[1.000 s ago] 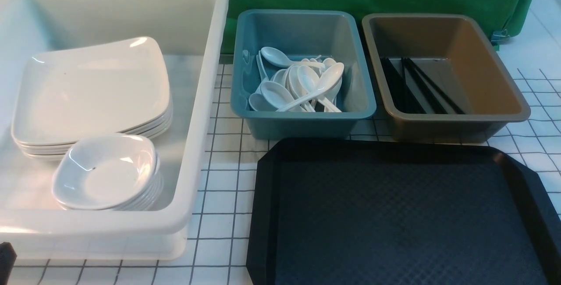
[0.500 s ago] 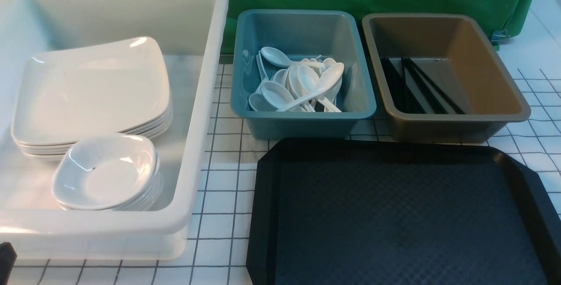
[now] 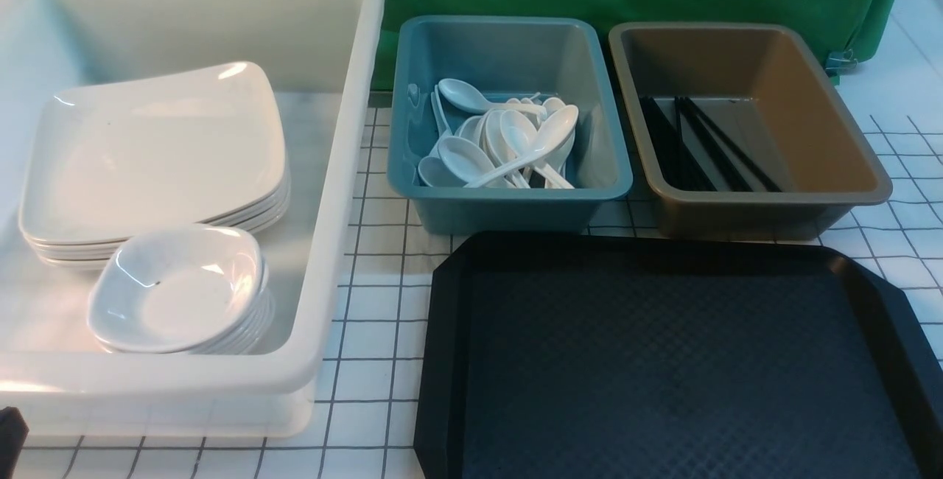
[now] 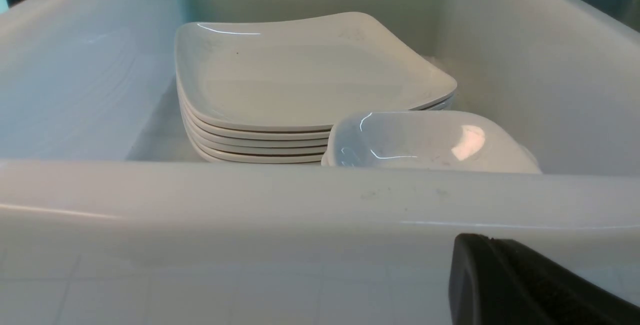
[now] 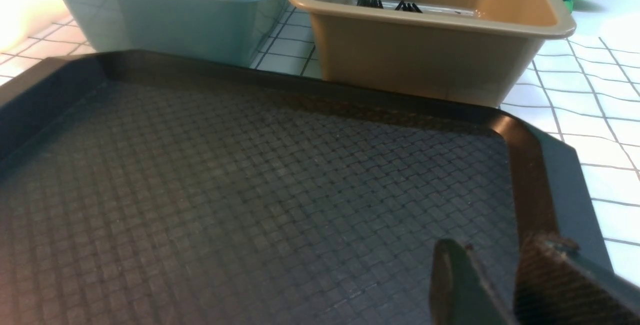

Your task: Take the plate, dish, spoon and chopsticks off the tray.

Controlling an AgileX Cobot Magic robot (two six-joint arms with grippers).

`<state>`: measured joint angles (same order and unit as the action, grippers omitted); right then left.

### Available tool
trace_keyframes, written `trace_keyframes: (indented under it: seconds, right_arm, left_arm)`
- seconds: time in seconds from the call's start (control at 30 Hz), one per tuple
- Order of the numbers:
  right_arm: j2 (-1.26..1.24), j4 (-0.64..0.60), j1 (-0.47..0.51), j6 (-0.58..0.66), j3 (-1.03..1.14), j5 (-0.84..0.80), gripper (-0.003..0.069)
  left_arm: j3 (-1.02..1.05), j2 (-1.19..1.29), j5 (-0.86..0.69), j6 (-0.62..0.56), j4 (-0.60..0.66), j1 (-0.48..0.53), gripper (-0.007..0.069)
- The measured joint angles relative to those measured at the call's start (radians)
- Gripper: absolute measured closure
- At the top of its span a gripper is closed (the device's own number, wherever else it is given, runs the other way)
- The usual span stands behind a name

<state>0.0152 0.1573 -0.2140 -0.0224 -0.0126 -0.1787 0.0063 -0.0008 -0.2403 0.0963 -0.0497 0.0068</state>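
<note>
Your left gripper [image 4: 525,285] sat closed and empty just outside the big white bin [image 3: 346,169], where the plate [image 3: 155,155] topped a stack and the dish [image 3: 177,287] topped a smaller stack in front of it. Moving right, the spoon [image 3: 523,151] lay on the pile in the blue bin [image 3: 508,203], and the chopsticks [image 3: 707,144] were in the brown bin [image 3: 766,210]. Your right gripper [image 5: 500,275] hung over the bare black tray [image 3: 663,361], fingers parted with a narrow gap, holding nothing.
</note>
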Motion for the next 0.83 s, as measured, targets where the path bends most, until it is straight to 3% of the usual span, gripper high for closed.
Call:
trace_keyframes:
  seconds: [0.83]
  right_arm:
    - [0.0, 0.0, 0.0, 0.0, 0.0, 0.0, 0.0419]
  left_arm:
    - [0.0, 0.0, 0.0, -0.01, 0.0, 0.0, 0.0605]
